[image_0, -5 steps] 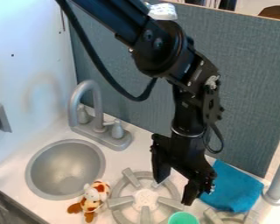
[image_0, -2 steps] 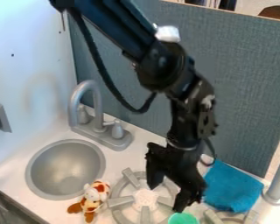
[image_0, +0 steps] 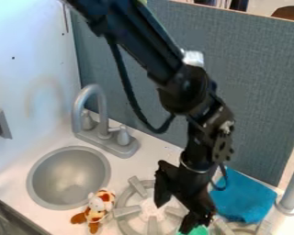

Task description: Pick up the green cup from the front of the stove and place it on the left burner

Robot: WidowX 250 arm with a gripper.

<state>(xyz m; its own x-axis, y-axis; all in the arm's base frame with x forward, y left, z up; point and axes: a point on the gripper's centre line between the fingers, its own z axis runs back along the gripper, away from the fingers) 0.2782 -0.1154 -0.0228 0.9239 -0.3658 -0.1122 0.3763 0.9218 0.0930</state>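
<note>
Green, the round object (image_0: 200, 231) at the near right edge of the burner (image_0: 127, 212) is now overlapped by the hand (image_0: 172, 218), which has been lowered open and empty; reach is judged closer. Left of the burner, 1 plush toy (image_0: 99, 206) is left undisturbed.

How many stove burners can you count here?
2: one burner beneath the gripper, beside the stuffed toy; a second burner, partly cut off, at the bottom edge below the blue cloth.

The arm (image_0: 177, 87) is glossy black, with chunky joints, small silvery screws, a white patch and black cabling.
</note>
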